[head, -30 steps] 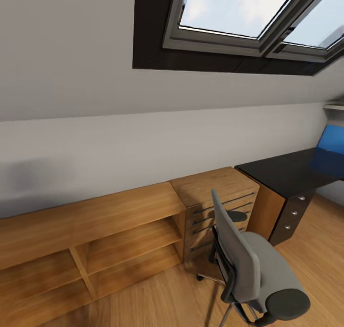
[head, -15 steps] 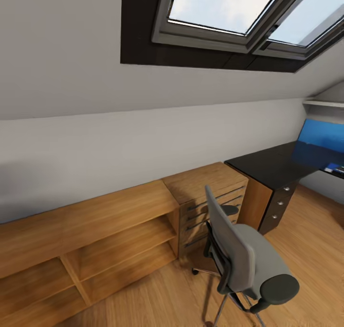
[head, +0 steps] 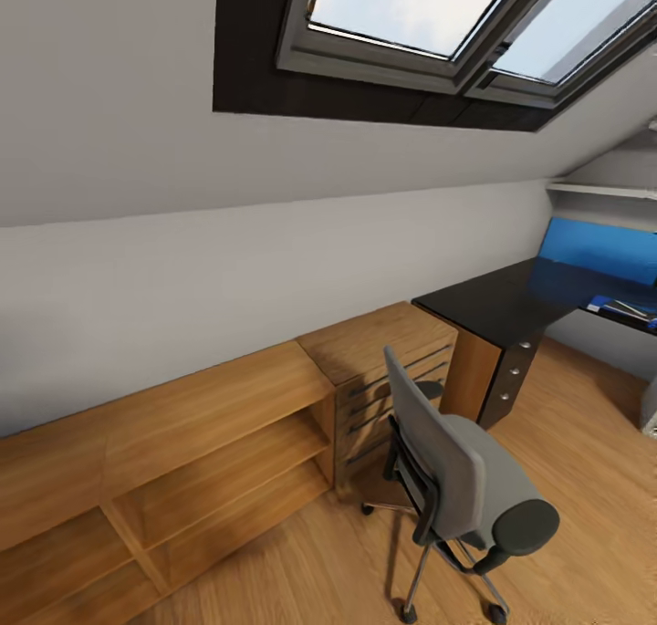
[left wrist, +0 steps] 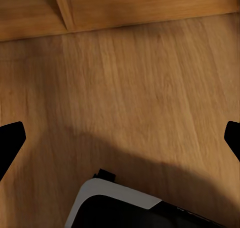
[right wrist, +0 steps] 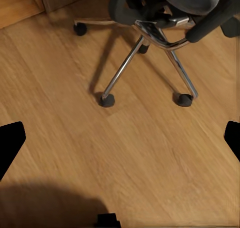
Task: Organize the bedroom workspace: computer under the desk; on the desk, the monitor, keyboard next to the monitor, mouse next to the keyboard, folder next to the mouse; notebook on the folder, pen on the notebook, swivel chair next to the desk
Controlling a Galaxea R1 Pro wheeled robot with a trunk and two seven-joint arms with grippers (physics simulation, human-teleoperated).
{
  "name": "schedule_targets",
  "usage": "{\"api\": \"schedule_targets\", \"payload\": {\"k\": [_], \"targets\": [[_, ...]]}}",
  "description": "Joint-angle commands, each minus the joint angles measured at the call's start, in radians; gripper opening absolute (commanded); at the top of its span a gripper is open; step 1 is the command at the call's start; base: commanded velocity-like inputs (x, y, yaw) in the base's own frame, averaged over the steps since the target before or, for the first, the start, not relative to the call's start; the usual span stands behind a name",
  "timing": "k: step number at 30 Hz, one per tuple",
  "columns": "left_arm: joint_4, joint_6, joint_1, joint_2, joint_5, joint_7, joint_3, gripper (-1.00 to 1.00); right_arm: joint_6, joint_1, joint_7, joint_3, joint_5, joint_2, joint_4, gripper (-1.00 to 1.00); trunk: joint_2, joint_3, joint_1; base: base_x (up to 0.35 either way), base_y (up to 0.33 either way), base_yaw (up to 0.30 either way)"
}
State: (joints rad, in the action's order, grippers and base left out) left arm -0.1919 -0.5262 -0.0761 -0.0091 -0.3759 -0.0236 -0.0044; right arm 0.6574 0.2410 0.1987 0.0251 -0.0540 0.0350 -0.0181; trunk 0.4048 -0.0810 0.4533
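The grey swivel chair (head: 461, 479) stands on the wooden floor with its back toward me, in front of a light wooden drawer cabinet, and its seat looks bare. Its metal star base with castors (right wrist: 150, 48) fills the far part of the right wrist view. Behind the chair, the desk (head: 488, 301) with its glossy black top and knobbed black drawer unit (head: 506, 379) runs off to the right. Small flat blue and pale things (head: 625, 307) lie on its far end, too small to name. My left gripper (left wrist: 120, 138) and right gripper (right wrist: 120, 138) hang open over bare floor.
A long low wooden shelf unit (head: 182, 461) and a wooden drawer cabinet (head: 388, 369) line the sloped wall under a skylight (head: 429, 14). A bright blue upright panel (head: 602, 246) stands at the desk's back. My own white-and-black base (left wrist: 120, 208) is below the left gripper.
The whole head view has shifted left and a little up, so the camera has turned right. More of the desk and blue panel now shows. The chair keeps its place by the cabinet.
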Motion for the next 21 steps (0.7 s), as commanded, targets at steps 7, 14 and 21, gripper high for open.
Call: {"api": "schedule_targets", "payload": {"k": [7, 14, 21], "targets": [[0.000, -0.003, -0.001, 0.000, 0.000, -0.002, -0.001, 1.00, 0.002, 0.001, 0.008, 0.003, -0.006, 0.000, -0.002, 1.00, 0.002, -0.011, 0.001, 0.000, 0.009, -0.172], [0.000, -0.003, -0.001, 0.000, 0.000, -0.002, -0.001, 1.00, 0.002, 0.001, 0.008, 0.003, -0.006, 0.000, -0.002, 1.00, 0.002, -0.013, 0.001, 0.000, 0.001, -0.056], [0.000, -0.003, -0.001, 0.000, 0.000, -0.002, -0.001, 1.00, 0.002, 0.001, 0.008, 0.003, -0.006, 0.000, -0.002, 1.00, 0.002, -0.014, 0.001, 0.000, 0.000, -0.090]]}}
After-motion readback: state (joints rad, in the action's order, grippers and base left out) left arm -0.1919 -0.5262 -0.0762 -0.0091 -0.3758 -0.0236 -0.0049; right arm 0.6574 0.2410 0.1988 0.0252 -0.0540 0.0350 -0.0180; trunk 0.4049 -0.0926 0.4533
